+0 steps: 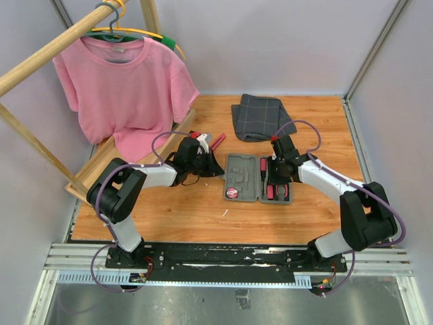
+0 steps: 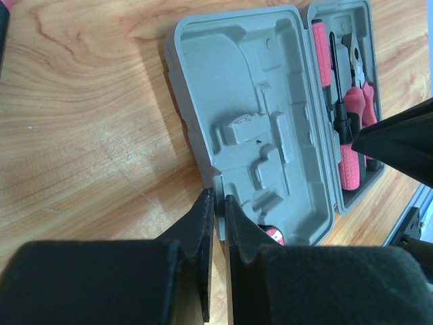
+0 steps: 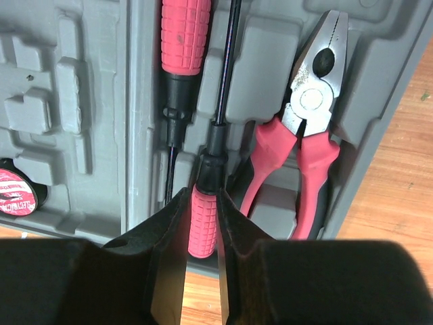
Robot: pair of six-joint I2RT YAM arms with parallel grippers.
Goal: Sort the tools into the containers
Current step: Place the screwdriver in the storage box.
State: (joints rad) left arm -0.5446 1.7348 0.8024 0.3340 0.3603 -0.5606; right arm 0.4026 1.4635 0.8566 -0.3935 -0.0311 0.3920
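Right gripper (image 3: 203, 200) closing on red screwdriver (image 3: 203, 227) handle, low over tool case (image 1: 238, 177) mid-worktop. Left gripper (image 2: 218, 203) closed to a sliver at case rim; hold unclear. Risk: shaft misses its slot, fouls pliers (image 3: 308, 115), and the case shifts.

Bright, even light; blurred foregrounds.

1. Case (image 2: 237, 88): plain grey.
2. Each screwdriver (image 3: 203, 227): red handle, black collar and shaft.
3. Pliers (image 3: 304, 135): pink-red handles, silver head.
4. Shirt (image 1: 122, 88): pink.
5. Cloth (image 1: 260, 116): dark grey with thin pale check lines.
6. Desk (image 1: 203, 217): light brown wood grain.
7. Hanger (image 1: 145, 32): yellow, green tip.
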